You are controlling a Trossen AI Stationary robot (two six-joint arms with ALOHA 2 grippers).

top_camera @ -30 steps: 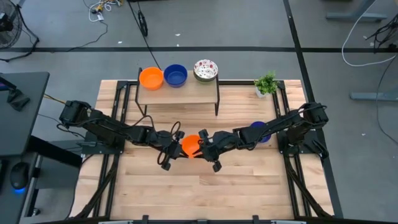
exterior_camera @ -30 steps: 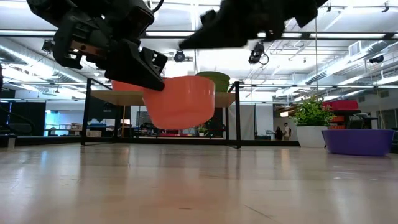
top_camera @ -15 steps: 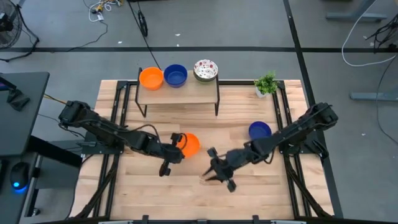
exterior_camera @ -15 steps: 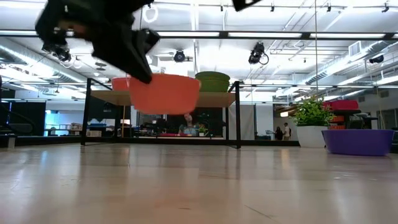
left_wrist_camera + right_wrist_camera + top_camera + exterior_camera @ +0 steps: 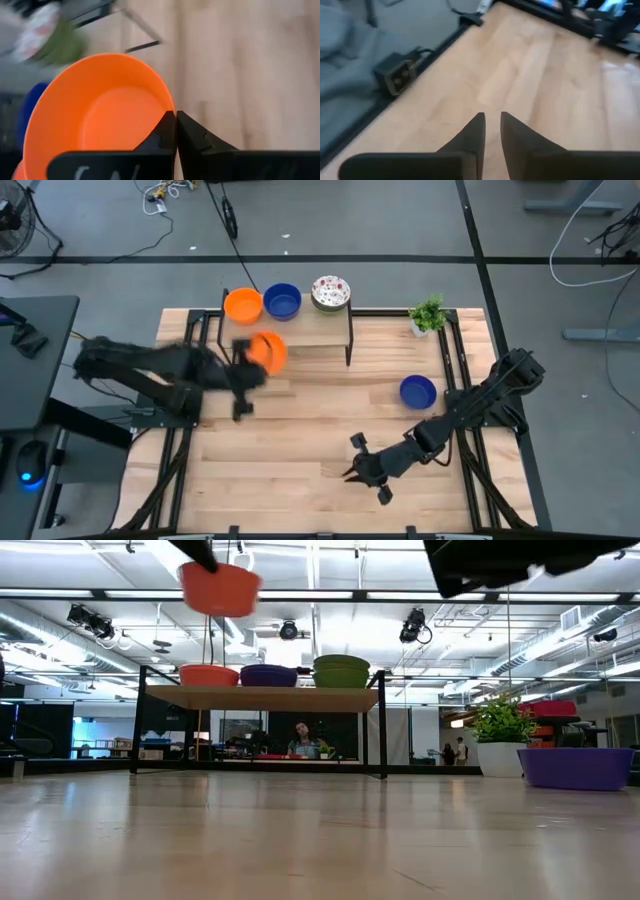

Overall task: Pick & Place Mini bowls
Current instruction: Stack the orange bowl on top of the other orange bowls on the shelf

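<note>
Count, high view.

Mini bowls: 5 total.
- Orange: 2. One on the shelf [image 5: 290, 332] at [image 5: 243, 305]; one held up off the tabletop [image 5: 300, 470] at [image 5: 266, 351].
- Dark blue: 2. One on the shelf [image 5: 282, 301]; one on the tabletop [image 5: 417, 391].
- White speckled: 1, on the shelf [image 5: 330, 292].

Potted plant [image 5: 428, 314]: 1.
Shelf: 1.
Arms: 2, each with 2 fingers.

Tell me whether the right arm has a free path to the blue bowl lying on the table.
Probably yes. The right claw holds nothing and hangs over bare wood at the table's near side. The blue bowl sits alone beside that arm, with nothing on it. The left claw, gripping the orange bowl, is far off by the shelf.
</note>
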